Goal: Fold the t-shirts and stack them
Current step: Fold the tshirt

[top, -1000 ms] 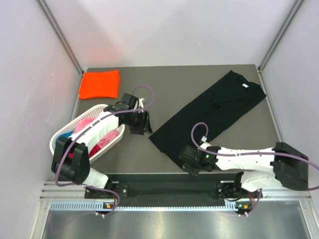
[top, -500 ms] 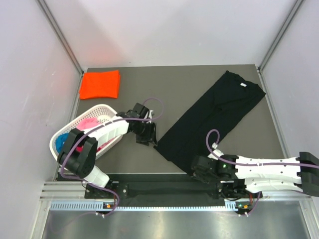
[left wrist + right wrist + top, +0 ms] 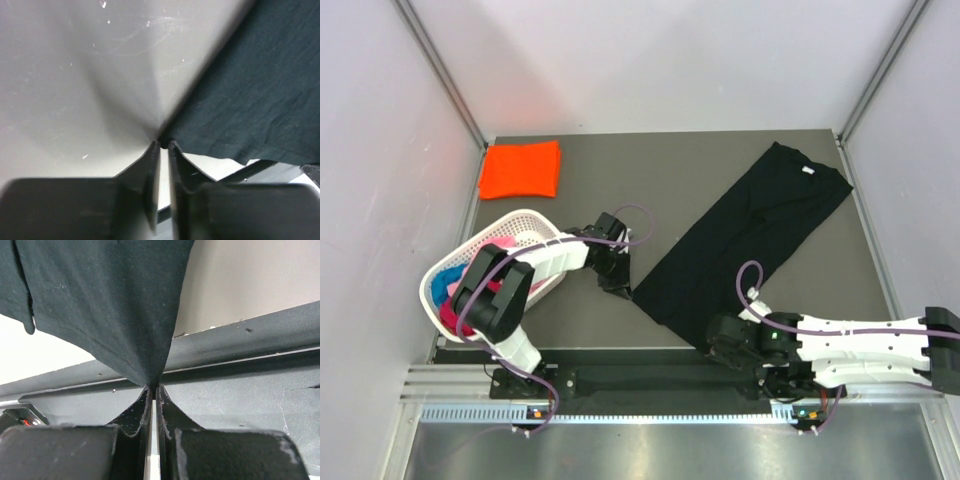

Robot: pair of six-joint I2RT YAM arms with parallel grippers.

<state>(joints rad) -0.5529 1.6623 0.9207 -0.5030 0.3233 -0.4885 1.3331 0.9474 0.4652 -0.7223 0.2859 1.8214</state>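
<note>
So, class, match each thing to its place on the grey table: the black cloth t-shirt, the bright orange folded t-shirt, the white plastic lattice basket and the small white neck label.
Things:
1. black cloth t-shirt
2. bright orange folded t-shirt
3. white plastic lattice basket
4. small white neck label

Places:
A. far left corner
B. left side, holding pink cloth
C. on the black cloth, near the far right corner
D. spread diagonally from far right towards the near middle

Pairs: 1-D, 2-A, 3-B, 4-C
</note>
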